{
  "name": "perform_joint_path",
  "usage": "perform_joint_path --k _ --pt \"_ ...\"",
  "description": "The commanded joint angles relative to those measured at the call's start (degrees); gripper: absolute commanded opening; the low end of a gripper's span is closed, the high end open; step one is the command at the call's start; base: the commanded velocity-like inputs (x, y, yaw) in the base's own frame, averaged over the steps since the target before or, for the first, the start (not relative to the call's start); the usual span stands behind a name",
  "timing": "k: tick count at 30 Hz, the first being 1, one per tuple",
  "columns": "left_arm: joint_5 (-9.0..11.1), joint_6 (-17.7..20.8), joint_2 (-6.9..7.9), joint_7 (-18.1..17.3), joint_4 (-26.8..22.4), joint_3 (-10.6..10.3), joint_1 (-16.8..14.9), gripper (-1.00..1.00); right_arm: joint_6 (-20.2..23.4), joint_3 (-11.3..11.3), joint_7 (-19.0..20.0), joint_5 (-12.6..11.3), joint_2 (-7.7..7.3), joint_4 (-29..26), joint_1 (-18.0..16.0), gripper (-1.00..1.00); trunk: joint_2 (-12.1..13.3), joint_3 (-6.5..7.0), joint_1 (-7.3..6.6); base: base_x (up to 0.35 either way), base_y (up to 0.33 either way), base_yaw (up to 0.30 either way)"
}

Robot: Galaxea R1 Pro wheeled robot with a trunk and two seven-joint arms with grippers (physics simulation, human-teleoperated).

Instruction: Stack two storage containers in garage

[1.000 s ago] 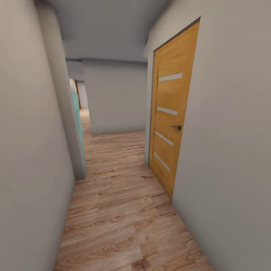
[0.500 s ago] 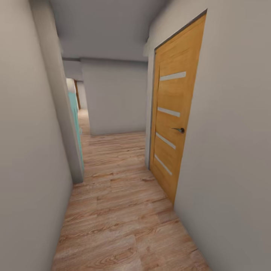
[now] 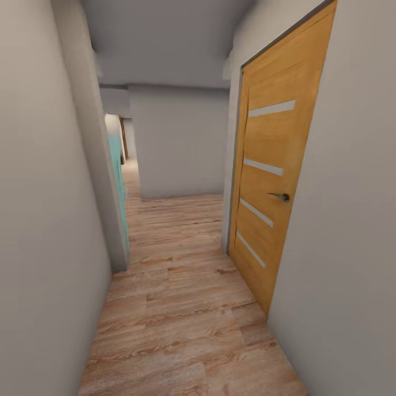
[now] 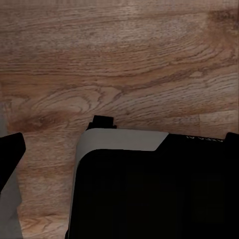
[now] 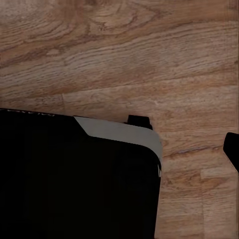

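The storage containers are out of view. I am in a narrow hallway with a light wood plank floor (image 3: 181, 324). In the left wrist view one dark finger (image 4: 10, 154) of my left gripper (image 4: 119, 149) shows at the picture's edge, over the wood floor beside my black and grey base (image 4: 149, 189). In the right wrist view a dark finger (image 5: 232, 149) of my right gripper (image 5: 119, 149) stands at the edge in the same way, beside the base (image 5: 74, 179). The fingers stand wide apart with nothing held.
A shut orange wooden door (image 3: 272, 181) with a dark handle (image 3: 281, 196) is close on the right. Grey walls (image 3: 44, 220) hem in both sides. A teal cabinet-like piece stands at an opening on the left. The hallway ends at a grey wall (image 3: 179, 143) and continues left.
The whole head view has shifted: the orange door is larger and nearer, further to the right. The camera has moved forward along the hallway.
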Motion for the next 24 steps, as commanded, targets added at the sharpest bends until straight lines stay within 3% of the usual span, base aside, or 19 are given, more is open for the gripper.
perform_joint_path --k 1,24 --pt "0.4 -0.2 0.0 0.0 0.1 0.2 0.0 1.0 -0.2 0.5 0.1 -0.4 0.05 0.1 0.0 1.0 0.0 -0.07 0.04 0.321 0.0 0.036" --pt "0.4 -0.1 0.0 0.0 0.1 0.2 0.0 1.0 -0.2 0.4 0.1 -0.4 0.05 0.1 0.0 1.0 0.0 -0.07 0.04 0.322 0.0 0.003"
